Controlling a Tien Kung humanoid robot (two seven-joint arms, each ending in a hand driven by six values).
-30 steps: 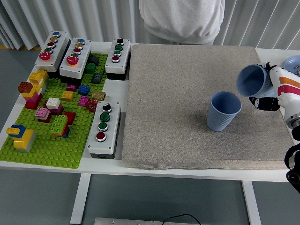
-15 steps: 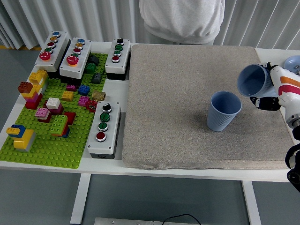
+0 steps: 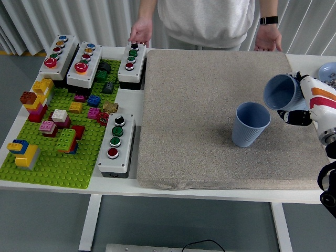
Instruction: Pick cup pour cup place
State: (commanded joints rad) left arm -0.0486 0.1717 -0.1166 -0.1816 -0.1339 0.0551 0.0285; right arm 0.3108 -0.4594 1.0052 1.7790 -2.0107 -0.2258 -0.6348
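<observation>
Blue plastic is what both cups appear to be made of, and it is judged to be light, fairly stiff at the rim and somewhat springy along the ribbed wall. One cup [image 3: 281,92] is held at the right of the frame by the right hand [image 3: 300,105], tipped on its side so that its mouth faces left and slightly down toward the second cup [image 3: 250,125], which stands upright on the grey mat [image 3: 199,94] just below and to the left. The fingers are closed around the rear part of the tilted cup's body, near its base; the exact contact points are hidden behind the cup.

A grip around the mid-to-lower wall is judged suitable, since a squeeze near the open rim would likely deform it. The smooth surface may be slippery, so a firm but modest hold seems called for. Whether anything is inside either cup cannot be told.

The standing cup is probably easy to knock over if brushed by the tilted one. The left arm is not seen.

At the top of the frame a person stands behind the table, one hand [image 3: 140,32] resting near a button box [image 3: 132,63], the other hand [image 3: 268,38] at the mat's far edge.
</observation>
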